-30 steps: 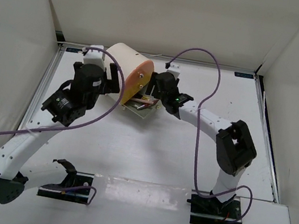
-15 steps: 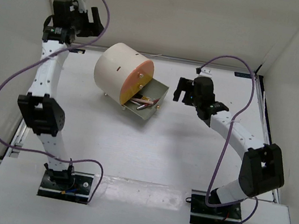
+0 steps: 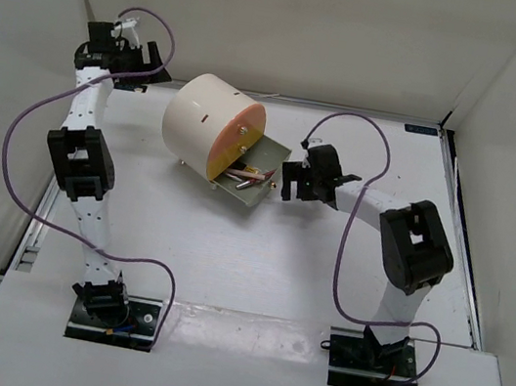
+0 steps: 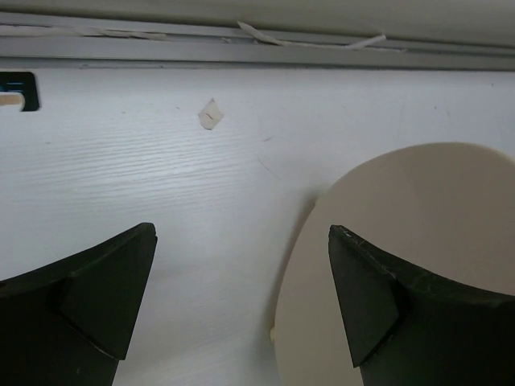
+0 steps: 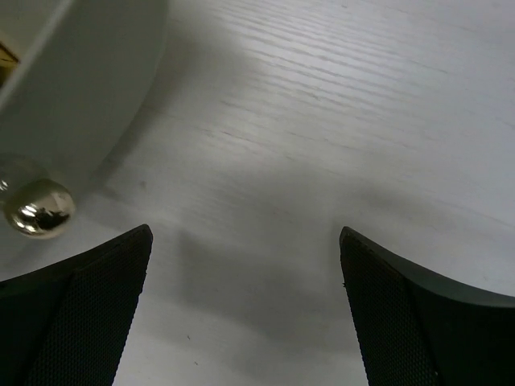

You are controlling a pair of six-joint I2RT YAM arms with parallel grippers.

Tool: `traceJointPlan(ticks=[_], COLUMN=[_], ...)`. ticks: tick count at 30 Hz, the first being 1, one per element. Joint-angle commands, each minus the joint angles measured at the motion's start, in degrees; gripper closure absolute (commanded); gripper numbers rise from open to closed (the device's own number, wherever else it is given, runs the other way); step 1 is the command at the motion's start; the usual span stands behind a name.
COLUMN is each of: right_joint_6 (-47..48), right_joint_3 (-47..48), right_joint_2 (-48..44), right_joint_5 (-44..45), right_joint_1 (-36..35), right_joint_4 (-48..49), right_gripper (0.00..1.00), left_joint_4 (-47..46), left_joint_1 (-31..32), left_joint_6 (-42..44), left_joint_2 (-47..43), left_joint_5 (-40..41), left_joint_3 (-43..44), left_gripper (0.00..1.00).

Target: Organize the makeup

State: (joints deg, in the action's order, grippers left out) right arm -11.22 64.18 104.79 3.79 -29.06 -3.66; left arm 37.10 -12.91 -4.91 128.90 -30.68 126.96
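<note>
OK, top view: the makeup (image 3: pixel 244 177) sits in the open drawer (image 3: pixel 270 157) that sticks out of the orange front of the cream cylinder organiser (image 3: pixel 207 115). We can make out thin pencil-like pieces and something pinkish in there; the rest is too small to tell apart.

R side: the right gripper (image 3: pixel 288 180) hangs low just beside the drawer's outer end, jaws spread wide, nothing between them. On its own cam, the right gripper (image 5: pixel 244 241) frames bare table (image 5: pixel 338 96), w/ the drawer wall at upper left and the gold knob (image 5: pixel 39 207) off to the left of the gap, not inside it.

L side: the left gripper (image 3: pixel 131 63) is up at the far back-left corner, close to the organiser, also wide open and empty. Its cam looks down past the left gripper (image 4: pixel 241 233) at table and the cream body (image 4: pixel 402 265).

We'd say the drawer probably needs shutting next.

Risks, as we see them:
- The knob is off-centre to the jaws, so a close here grabs air or clips the drawer wall.
- A skewed push could jam the drawer.
- Nobody's bracing the cylinder, so it may slide or roll back.
- Any piece poking above the rim could catch on the front.
</note>
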Motion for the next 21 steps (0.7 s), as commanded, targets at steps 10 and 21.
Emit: traceJointPlan(ticks=[10,21], right_joint_6=[-7.40,-21.98], right_joint_3=[7.18,14.74], right_joint_2=[6.12,15.79], right_joint_5=[-1.42,2.53], right_joint_1=[-4.51,-8.03], right_joint_4=[14.88,31.32], right_gripper=[0.01,0.01], left_joint_4=[-1.59,-4.07], left_joint_1=[6.58,8.51], left_joint_6=[4.56,6.30], left_joint_2=[-2.34,-6.03], left_joint_5=[-3.07,-3.07], left_joint_3=[-8.21,-16.22], left_gripper=[0.01,0.02])
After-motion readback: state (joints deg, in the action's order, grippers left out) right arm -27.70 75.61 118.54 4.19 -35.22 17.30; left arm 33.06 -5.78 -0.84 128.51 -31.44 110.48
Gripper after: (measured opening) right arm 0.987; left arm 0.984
